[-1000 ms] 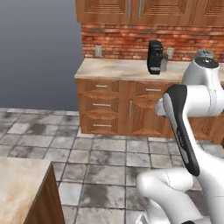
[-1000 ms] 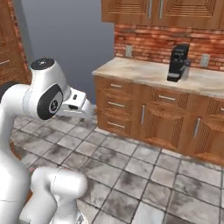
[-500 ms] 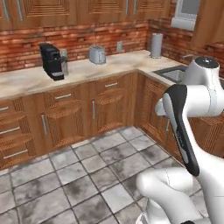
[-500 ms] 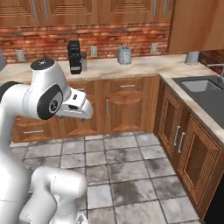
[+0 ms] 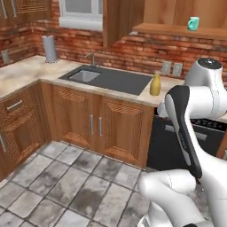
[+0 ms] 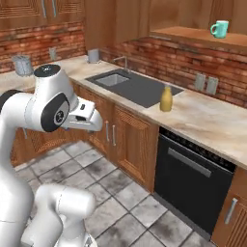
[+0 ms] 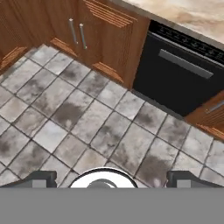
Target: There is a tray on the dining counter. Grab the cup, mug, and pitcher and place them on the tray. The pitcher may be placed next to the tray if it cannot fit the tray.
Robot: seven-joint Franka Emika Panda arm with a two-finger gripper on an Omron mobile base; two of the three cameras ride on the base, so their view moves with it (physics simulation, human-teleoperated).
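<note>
Hanging over the tiled floor (image 7: 87,113), the pincer (image 7: 112,177) has its two dark tips spread wide apart with nothing between them, so it's empty right now. In the right base view you can see the pincer (image 6: 91,118) tucked close to the arm, up at about cabinet height.

Just ahead of and below the pincer is a run of wooden cabinet doors (image 7: 94,33), and beside them a black dishwasher front (image 7: 183,74) with a long bar handle.

Further out from the pincer, up on the marble tabletop (image 6: 212,120) against the brick wall, the pitcher (image 6: 166,99) stands upright just beside the dark sink (image 6: 132,87). Same spot from the other side: pitcher (image 5: 155,84) at the sink's (image 5: 108,79) near corner, well apart from the pincer.

Farthest off and higher than the pincer, the mug (image 6: 220,29) sits on a wooden wall shelf (image 6: 193,36) above the brick, handle sticking out sideways. The left base view has the mug (image 5: 193,23) up there too. There's also a paper towel roll (image 5: 49,48) standing way down the tabletop past the sink.
</note>
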